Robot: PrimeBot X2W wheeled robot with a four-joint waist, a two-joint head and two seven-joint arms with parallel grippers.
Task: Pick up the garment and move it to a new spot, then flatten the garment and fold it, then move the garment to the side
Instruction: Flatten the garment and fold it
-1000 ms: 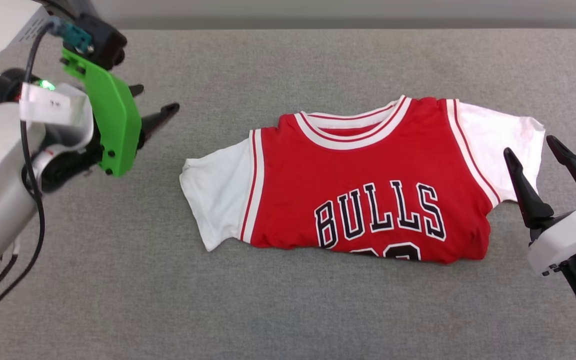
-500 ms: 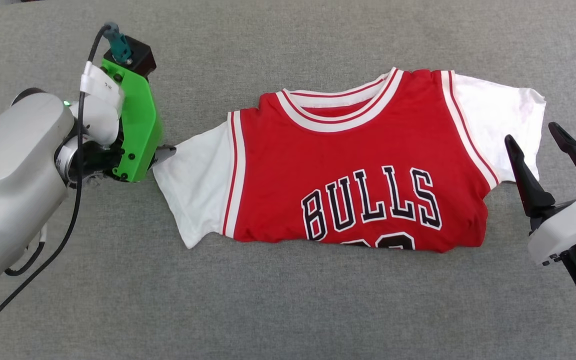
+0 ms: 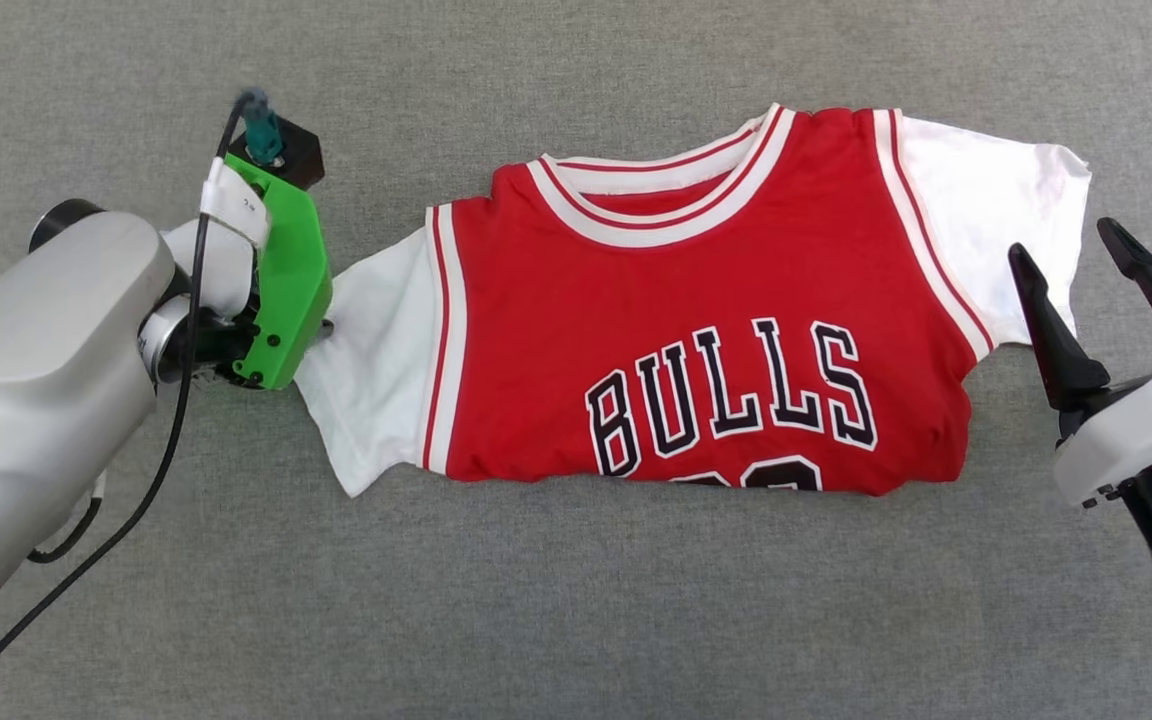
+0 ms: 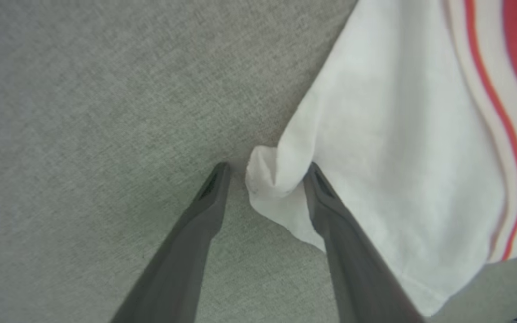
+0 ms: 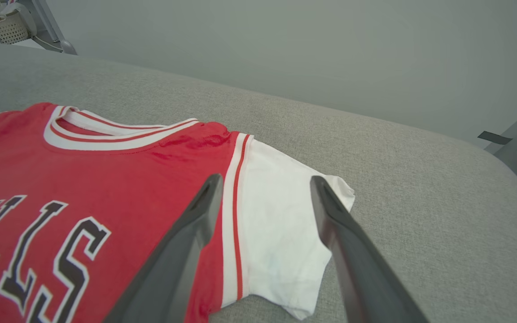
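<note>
I see the shirt (image 3: 696, 300) lying front up on the grey cloth surface (image 3: 576, 600); black "BULLS" (image 3: 731, 400) crosses its chest, the number below half hidden; my left gripper (image 4: 267, 175) is spread astride a bunched sleeve corner; my right gripper (image 3: 1061, 240) hangs spread beside the other sleeve.

Red garment (image 3: 696, 300), left gripper (image 3: 320, 326) at its edge
</note>
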